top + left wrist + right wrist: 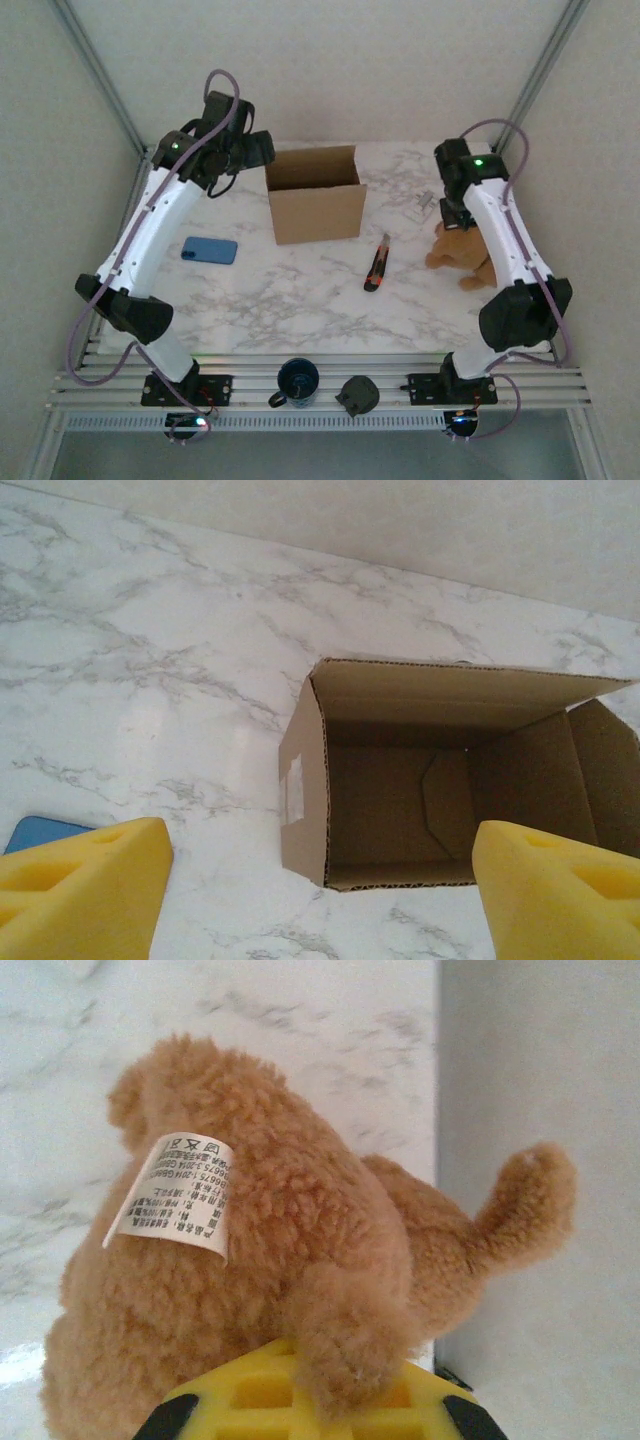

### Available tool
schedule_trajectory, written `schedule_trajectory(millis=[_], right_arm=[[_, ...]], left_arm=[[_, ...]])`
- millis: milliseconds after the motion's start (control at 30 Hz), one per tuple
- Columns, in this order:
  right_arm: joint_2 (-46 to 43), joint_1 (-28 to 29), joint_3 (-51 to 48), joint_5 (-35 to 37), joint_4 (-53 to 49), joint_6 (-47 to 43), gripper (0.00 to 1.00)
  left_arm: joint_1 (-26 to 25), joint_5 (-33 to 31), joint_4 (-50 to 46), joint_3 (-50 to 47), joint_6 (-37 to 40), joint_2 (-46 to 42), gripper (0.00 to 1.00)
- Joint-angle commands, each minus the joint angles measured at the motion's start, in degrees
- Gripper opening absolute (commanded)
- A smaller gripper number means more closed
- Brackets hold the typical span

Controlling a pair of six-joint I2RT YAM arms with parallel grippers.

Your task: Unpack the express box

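My left gripper (256,150) hangs above the far left of the marble table (300,300), its yellow pads (85,890) spread wide with nothing between them. Just to its right stands the box (315,195), a brown cardboard carton at the far middle of the table, upright, its top open and its flaps standing up. From my left wrist I look down into the box (450,780) and see its cardboard walls and the folded flaps of its bottom. A blue phone (209,250) lies flat on the table nearer to me, to the left of the box. My right gripper (310,1400) is closed, and it is right against a brown plush toy (250,1250) that carries a white label; I cannot tell whether any fur is pinched in it. The plush toy (462,255) is at the right edge of the table, and a utility knife (377,262) lies between it and the box. A dark mug (297,382) stands on the rails between my two bases.
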Motion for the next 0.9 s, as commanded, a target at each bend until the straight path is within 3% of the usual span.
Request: schedule_trajectory(millis=[0,333,467,500,567,733,800,867], right_arm=[[3.4,2.0,-3.0,-3.8,0.9,-0.7,0.0],[11.8,5.8,-6.0,-5.0,1.4,-1.9,0.0],[12.4,6.1,-5.4,-5.1,1.0,-1.6,0.02],[12.3,6.1,-5.0,-5.0,0.9,-1.4,0.11],[11.7,6.1,-3.9,-5.0,0.9,-1.0,0.39],[7.6,6.1,0.1,-5.1,0.7,-0.2,0.89],[5.3,6.1,1.8,-4.7,0.7,0.2,0.98],[1.8,6.1,2.5,-3.5,2.4,0.8,0.99]], left_arm=[[0.3,0.1,0.8,-2.4,-0.5,-1.4,0.78],[0.2,0.9,1.7,-5.6,-0.6,-2.4,0.78],[0.2,0.0,1.6,-6.1,-0.4,-2.7,0.86],[0.1,-0.2,1.6,-6.3,-0.3,-2.7,0.9],[0.1,-0.9,1.7,-6.7,-0.2,-2.7,0.95],[0.2,-2.3,5.2,-9.9,0.2,-5.5,1.0],[0.3,-3.0,7.6,-11.7,0.4,-7.5,1.0],[0.3,-4.9,11.1,-14.6,0.9,-10.3,1.0]])
